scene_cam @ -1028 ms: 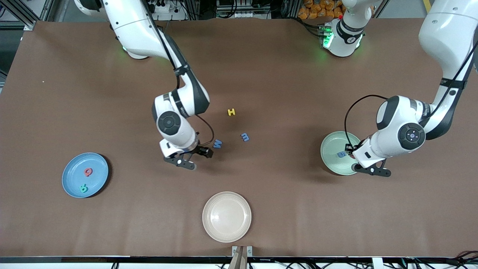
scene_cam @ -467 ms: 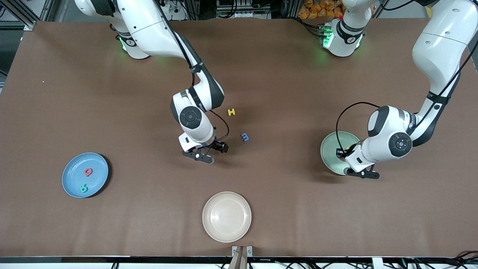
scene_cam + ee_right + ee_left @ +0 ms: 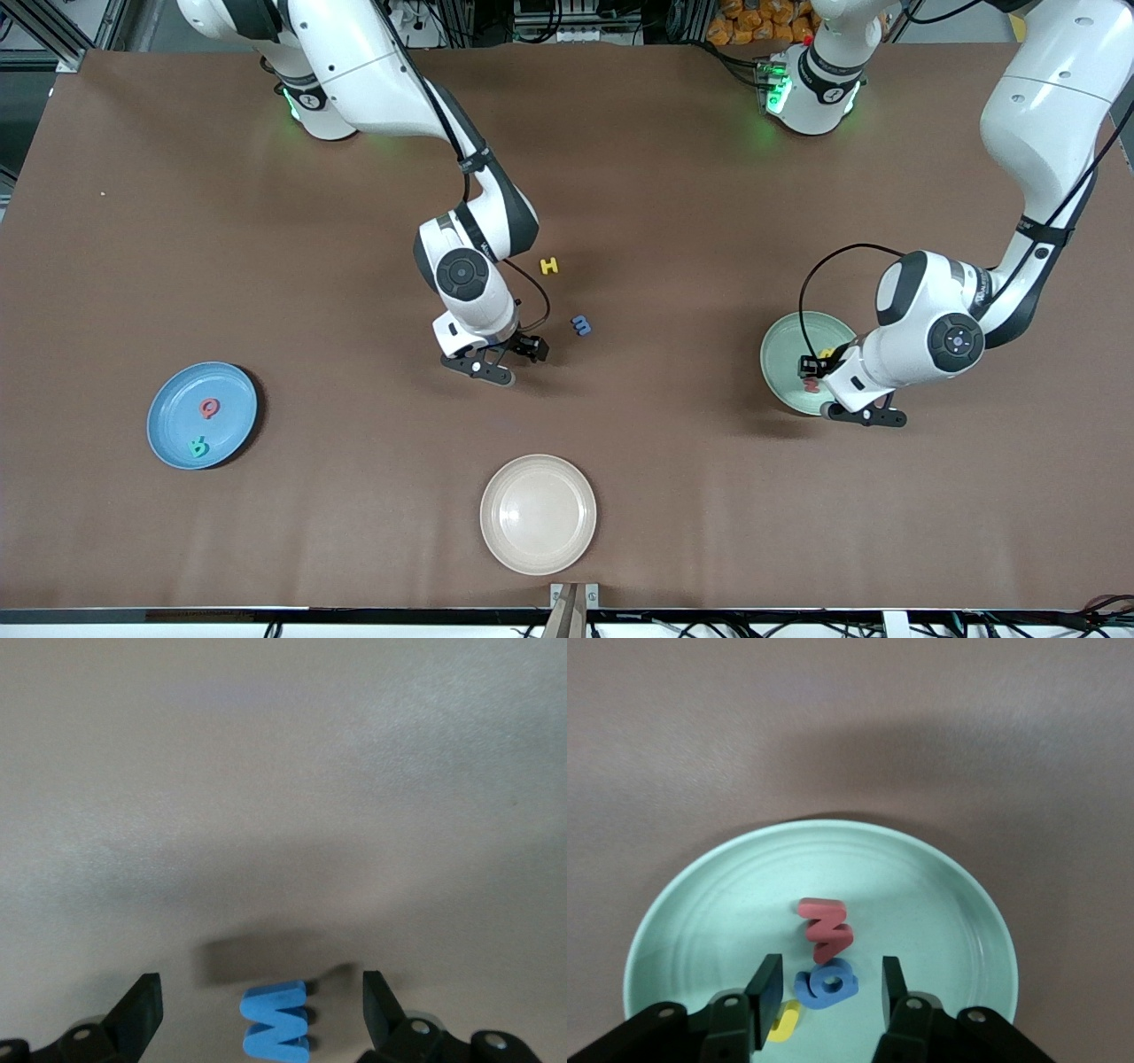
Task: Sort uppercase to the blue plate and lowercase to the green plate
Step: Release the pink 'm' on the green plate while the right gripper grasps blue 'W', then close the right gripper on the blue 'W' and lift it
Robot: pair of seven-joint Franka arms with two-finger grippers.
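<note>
My right gripper (image 3: pixel 260 997) is open and low over the table, its jaws on either side of the blue uppercase M (image 3: pixel 276 1020) without touching it. In the front view this gripper (image 3: pixel 500 356) hides the M. The yellow uppercase H (image 3: pixel 550 265) and the blue lowercase m (image 3: pixel 581 325) lie beside it, toward the left arm's end. My left gripper (image 3: pixel 830 985) is open over the green plate (image 3: pixel 939 895), where the red w (image 3: pixel 824 928), blue g (image 3: pixel 827 983) and yellow hooked letter (image 3: pixel 784 1020) lie. The blue plate (image 3: pixel 168 399) holds the red Q (image 3: pixel 209 408) and the green b (image 3: pixel 198 447).
A cream-white plate (image 3: pixel 538 514) sits near the table's front edge, nearer to the camera than the loose letters. The green plate (image 3: pixel 784 354) is at the left arm's end, and the blue plate is at the right arm's end.
My left gripper moved down over the green plate and opened; the red w now lies there. My right gripper moved toward the left arm's end, over the blue M, still open.
</note>
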